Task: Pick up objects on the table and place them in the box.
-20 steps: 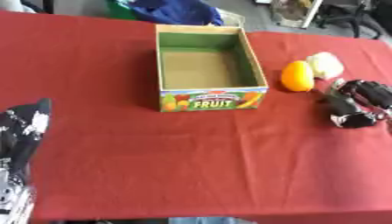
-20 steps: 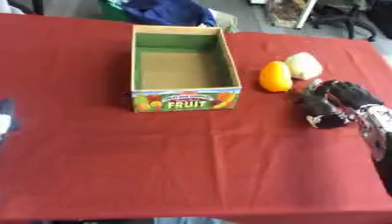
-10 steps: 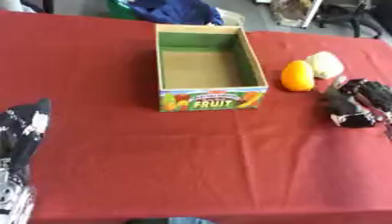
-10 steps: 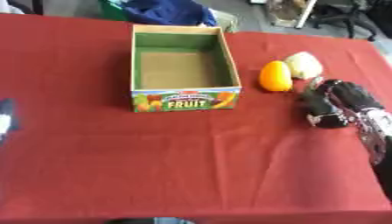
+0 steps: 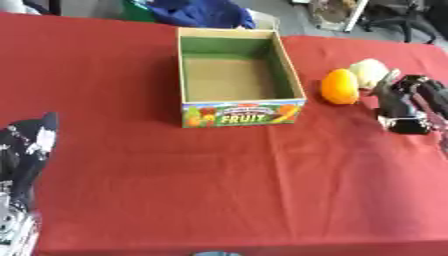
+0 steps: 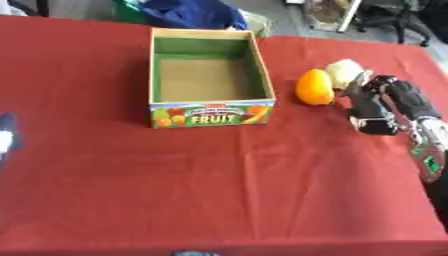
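An open cardboard fruit box [image 6: 208, 114] stands empty at the table's middle back. Just right of it lies an orange [image 6: 314, 87], and a pale yellow-green fruit [image 6: 343, 70] sits behind and right of the orange. My right hand [image 6: 374, 106] lies on the table to the right of the orange, open, with its fingertips reaching up beside the pale fruit and nothing held. My left hand [image 5: 24, 148] rests open at the lower left edge, fingers up, far from the fruit.
A red cloth [image 5: 227, 180] covers the whole table. Blue fabric [image 5: 206, 12] and a green thing lie beyond the far edge behind the box. Chair legs show at the upper right, off the table.
My right hand has edged slightly up and left, closer to the pale fruit. The box, the fruits and the left hand have stayed put.
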